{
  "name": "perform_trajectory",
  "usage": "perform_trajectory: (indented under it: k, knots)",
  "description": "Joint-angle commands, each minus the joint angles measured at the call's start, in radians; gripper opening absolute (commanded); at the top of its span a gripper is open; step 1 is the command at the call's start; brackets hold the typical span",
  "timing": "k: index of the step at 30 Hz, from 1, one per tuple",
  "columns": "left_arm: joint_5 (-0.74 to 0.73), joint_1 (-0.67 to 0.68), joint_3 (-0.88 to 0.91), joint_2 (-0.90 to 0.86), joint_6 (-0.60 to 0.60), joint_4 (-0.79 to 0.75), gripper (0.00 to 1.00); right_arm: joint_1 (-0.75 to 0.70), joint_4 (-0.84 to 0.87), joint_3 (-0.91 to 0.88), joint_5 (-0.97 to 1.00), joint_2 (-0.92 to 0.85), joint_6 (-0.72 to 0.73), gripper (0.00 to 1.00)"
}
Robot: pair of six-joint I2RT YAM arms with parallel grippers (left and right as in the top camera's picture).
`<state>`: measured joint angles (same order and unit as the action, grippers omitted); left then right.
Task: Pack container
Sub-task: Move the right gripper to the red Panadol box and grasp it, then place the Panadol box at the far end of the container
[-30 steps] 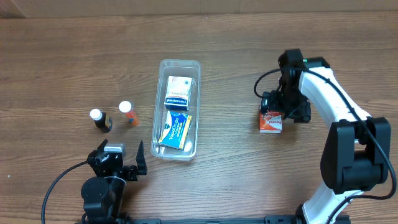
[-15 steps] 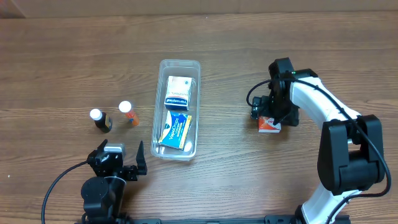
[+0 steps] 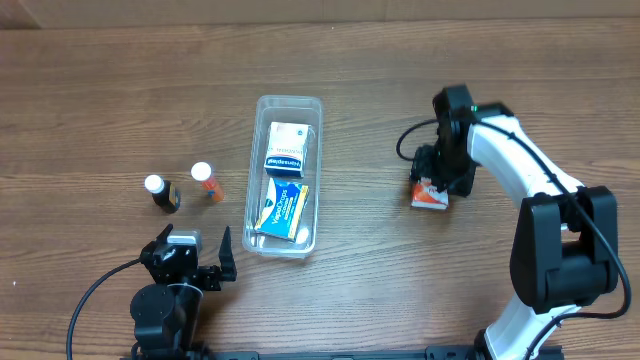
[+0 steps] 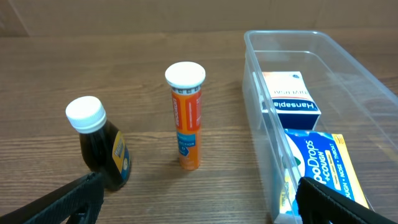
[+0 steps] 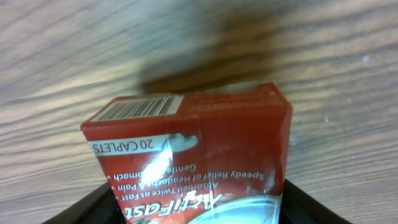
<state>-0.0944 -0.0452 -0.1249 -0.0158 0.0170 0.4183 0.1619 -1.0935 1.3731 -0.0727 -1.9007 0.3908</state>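
Observation:
The container (image 3: 258, 150), a clear long bin, stands left of the table's centre. It holds a white and blue box (image 3: 285, 148) and a blue cough-drops box (image 3: 282, 210). To its right a red caplet box (image 3: 431, 197) sits low over the wood with my right gripper (image 3: 438, 183) shut on it. In the right wrist view the red caplet box (image 5: 193, 149) fills the space between the black fingers (image 5: 87, 208). My left gripper (image 3: 190, 262) rests open near the front edge. Its wrist view shows the container (image 4: 258, 93) on the right, past the left gripper (image 4: 199, 199).
A dark bottle with a white cap (image 3: 160, 192) and an orange tube with a white cap (image 3: 206, 181) stand upright left of the container, ahead of the left gripper. In the left wrist view the dark bottle (image 4: 102, 146) is close to the left finger, the orange tube (image 4: 186, 118) farther.
The right gripper has come down over the red box and shut on it. The box has shifted slightly left. The left arm has not moved.

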Motion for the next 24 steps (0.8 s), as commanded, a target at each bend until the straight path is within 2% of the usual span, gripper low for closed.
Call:
perform_trajectory:
  k: [1,5,6,10,13,20,23,24]
  knots:
    - [-0.009,0.006,0.004,0.010,-0.017,-0.005,1.00,0.114,-0.068,0.236,-0.068,0.083,0.054,0.66]
    - [-0.009,0.006,0.004,0.010,-0.017,-0.005,1.00,0.307,-0.034,0.402,-0.045,0.092,0.139,0.68]
    - [-0.009,0.006,0.004,0.010,-0.017,-0.005,1.00,0.375,0.036,0.404,-0.042,0.092,0.181,0.68]
    - [-0.009,0.006,0.004,0.010,-0.017,-0.005,1.00,0.496,0.134,0.400,0.018,0.049,0.261,0.68]
    - [-0.009,0.006,0.004,0.010,-0.017,-0.005,1.00,0.539,0.209,0.400,0.019,-0.027,0.269,0.68]
    - [-0.009,0.006,0.004,0.010,-0.017,-0.005,1.00,0.524,0.378,0.400,0.020,-0.166,0.268,0.68]
    - [-0.009,0.006,0.004,0.010,-0.017,-0.005,1.00,0.512,0.428,0.400,0.043,-0.179,0.232,0.85]
    - [-0.009,0.006,0.004,0.010,-0.017,-0.005,1.00,0.512,0.453,0.401,0.066,-0.178,0.203,0.99]
